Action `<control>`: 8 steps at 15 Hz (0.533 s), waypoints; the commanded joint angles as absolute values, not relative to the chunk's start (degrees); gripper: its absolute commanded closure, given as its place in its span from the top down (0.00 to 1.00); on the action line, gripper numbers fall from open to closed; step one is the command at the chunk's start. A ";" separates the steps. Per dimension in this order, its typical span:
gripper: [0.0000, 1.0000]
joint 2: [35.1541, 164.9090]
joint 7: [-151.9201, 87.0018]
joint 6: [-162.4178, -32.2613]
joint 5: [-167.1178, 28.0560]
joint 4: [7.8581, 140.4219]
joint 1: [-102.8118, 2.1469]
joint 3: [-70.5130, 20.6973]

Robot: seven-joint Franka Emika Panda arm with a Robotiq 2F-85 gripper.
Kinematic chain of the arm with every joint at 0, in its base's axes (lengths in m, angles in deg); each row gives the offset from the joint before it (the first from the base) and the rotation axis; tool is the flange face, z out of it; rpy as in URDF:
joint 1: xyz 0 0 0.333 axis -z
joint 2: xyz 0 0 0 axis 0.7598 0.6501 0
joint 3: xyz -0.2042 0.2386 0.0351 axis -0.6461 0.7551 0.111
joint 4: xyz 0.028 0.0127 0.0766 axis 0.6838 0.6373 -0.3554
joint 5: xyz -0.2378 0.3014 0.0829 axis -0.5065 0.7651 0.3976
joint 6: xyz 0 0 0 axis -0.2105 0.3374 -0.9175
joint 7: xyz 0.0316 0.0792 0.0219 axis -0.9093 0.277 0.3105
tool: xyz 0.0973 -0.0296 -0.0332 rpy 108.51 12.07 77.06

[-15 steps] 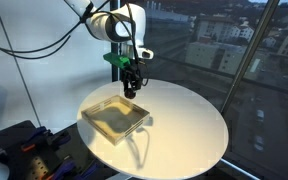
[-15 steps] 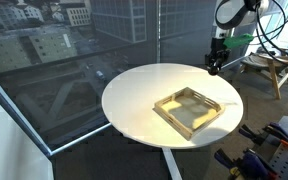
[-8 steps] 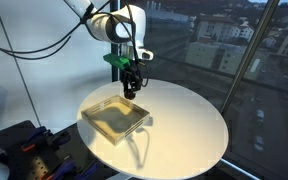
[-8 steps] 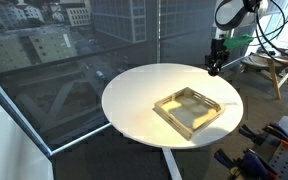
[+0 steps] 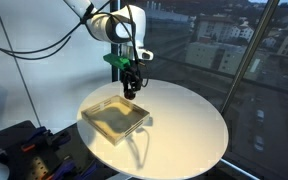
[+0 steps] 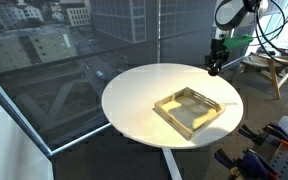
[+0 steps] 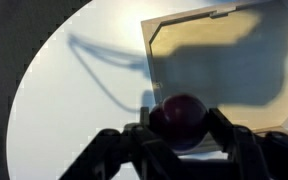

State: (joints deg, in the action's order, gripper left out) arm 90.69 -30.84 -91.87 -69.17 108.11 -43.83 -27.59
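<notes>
Your claw [image 7: 181,130] was closed on a small dark ball [image 7: 177,110]. In the wrist view the two fingers [image 7: 228,132] pressed on the ball from both sides, and the ball looked round and dark red, almost purple. In both exterior views the claw [image 5: 131,88] [image 6: 213,68] pointed down and was in the air, not touching anything below it. The ball was too small to make out there.

Just below the claw was a shallow wooden tray [image 7: 214,70]. In the wrist view the ball covered a part of the tray's near wall, so the ball was over the border of the tray, or just beside it. I could not tell which. The tray [image 5: 102,128] [image 6: 169,117] was square with low walls, and I saw nothing inside it.

The tray lay flat on a round white surface [image 5: 184,120] [image 6: 134,100], nearer to the arm's side than to the middle. The dark shadow of the arm and its cable fell across the surface [image 7: 74,110] and onto the tray.

Around the surface there were big windows with city buildings behind them. A wooden stool [image 6: 264,65] stood behind the arm in an exterior view.
</notes>
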 commanded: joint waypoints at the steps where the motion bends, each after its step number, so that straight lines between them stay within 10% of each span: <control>1: 0.36 90.57 -30.72 -91.96 -69.24 108.05 -43.69 -27.48; 8: 0.36 90.04 -30.25 -93.29 -69.30 108.18 -44.37 -26.55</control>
State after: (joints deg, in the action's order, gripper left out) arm 90.82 -30.84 -92.38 -69.17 108.08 -44.02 -27.01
